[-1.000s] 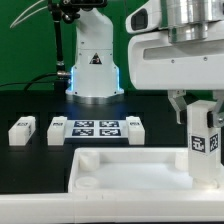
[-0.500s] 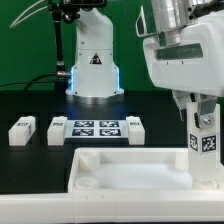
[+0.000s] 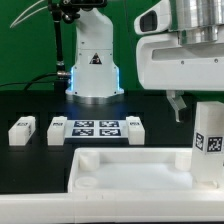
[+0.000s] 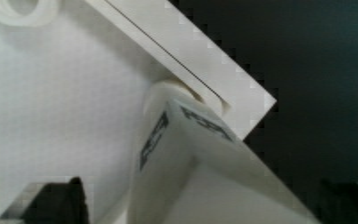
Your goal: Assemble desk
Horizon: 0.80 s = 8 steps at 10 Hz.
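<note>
The white desk top [image 3: 120,170] lies rim up at the front of the table. My gripper [image 3: 203,108] is open above a white square-section leg [image 3: 208,142] that stands upright over the top's corner at the exterior view's right. In the wrist view the leg [image 4: 202,165] reaches down to the corner socket [image 4: 186,96] of the desk top [image 4: 60,110]. Whether the leg's end sits in the socket is hidden. Three more white legs lie on the black table: two [image 3: 22,130] [image 3: 57,130] at the exterior view's left and one [image 3: 135,128] near the middle.
The marker board [image 3: 95,127] lies between the loose legs behind the desk top. The robot's base [image 3: 93,60] stands at the back. A round socket [image 3: 88,184] shows in the top's near corner at the exterior view's left.
My gripper has opened and let go of the leg, which stays upright at the top's corner. The loose legs and the desk top have not moved.
</note>
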### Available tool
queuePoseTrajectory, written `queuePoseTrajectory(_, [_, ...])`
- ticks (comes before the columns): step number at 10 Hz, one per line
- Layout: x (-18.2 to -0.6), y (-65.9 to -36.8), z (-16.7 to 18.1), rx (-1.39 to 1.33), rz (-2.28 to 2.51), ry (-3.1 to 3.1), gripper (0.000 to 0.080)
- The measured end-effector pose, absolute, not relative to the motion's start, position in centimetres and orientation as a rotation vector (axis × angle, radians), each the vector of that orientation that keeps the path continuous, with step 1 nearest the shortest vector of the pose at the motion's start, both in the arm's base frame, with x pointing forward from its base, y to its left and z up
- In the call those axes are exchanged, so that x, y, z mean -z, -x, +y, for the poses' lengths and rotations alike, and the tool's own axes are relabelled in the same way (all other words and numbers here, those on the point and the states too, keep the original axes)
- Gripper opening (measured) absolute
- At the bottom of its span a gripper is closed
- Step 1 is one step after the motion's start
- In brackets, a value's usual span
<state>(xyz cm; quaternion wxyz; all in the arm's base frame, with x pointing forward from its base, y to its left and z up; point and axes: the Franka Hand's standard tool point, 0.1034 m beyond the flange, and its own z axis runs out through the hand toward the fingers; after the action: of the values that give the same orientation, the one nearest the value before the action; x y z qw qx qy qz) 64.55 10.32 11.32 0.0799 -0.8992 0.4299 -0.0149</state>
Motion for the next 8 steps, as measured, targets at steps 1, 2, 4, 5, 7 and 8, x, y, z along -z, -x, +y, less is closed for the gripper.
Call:
queuePoseTrajectory(1, [-11.2,-64.5,10.0,0.054,1.192,2.735,0.0647])
queuePoseTrajectory(2, [-11.2,-64.5,10.0,0.061,1.105,2.773,0.0647])
queuePoseTrajectory(4, [-11.2,-64.5,10.0,0.078,0.912,2.846,0.0649])
queuePoseTrajectory(5, [-11.2,-64.4,10.3,0.101,0.62,2.946,0.0649])
queuePoseTrajectory(7, [-11.3,-63.9,12.3,0.095,0.322,3.019,0.0649])
queuePoseTrajectory(8, [-11.2,-64.0,12.0,0.093,0.355,3.016,0.0622])
